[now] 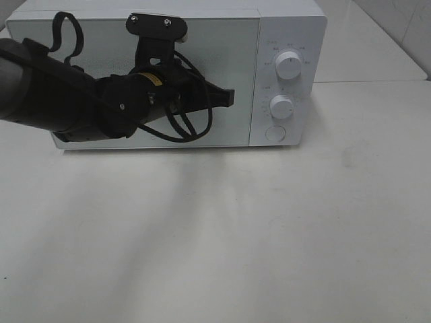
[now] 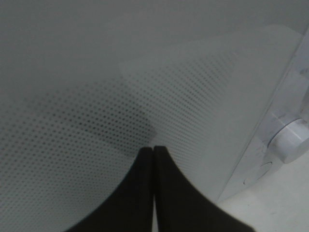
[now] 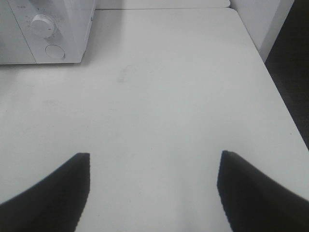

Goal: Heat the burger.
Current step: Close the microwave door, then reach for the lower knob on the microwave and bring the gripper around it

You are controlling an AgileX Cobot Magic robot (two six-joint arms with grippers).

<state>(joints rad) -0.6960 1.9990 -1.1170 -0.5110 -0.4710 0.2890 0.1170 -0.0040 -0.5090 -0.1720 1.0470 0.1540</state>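
The big white box-shaped microwave (image 1: 289, 27) sits across the top of the high view. Its pale grey glass door with tiny dots (image 1: 236, 60) is shut flat.

The black left gripper (image 1: 230, 98) is in the upper middle of that view, right in front of the door. Its tip points toward the door's right edge. Its two fingers are squeezed tight together and there is nothing between them. I think they are shut like that to make one firm poking tip, which is good for pushing a door or a button. I cannot tell if the tip is touching the glass.

Just to the right of the door are the upper round white knob (image 1: 288, 66), the lower round white knob (image 1: 281, 106) and a flat round white button (image 1: 275, 133). Nothing is touching them.

The black right gripper (image 3: 154, 153) does not show in the high view. Its own camera shows its fingers spread wide apart with nothing in them, over the plain white table (image 1: 269, 235). It is well apart from the microwave, most likely to keep out of the way.

The burger does not show in any picture. It is not on the table, and the dotted glass is too cloudy to see through. With the door shut, my guess is that it is inside. If so, a knob needs turning next.
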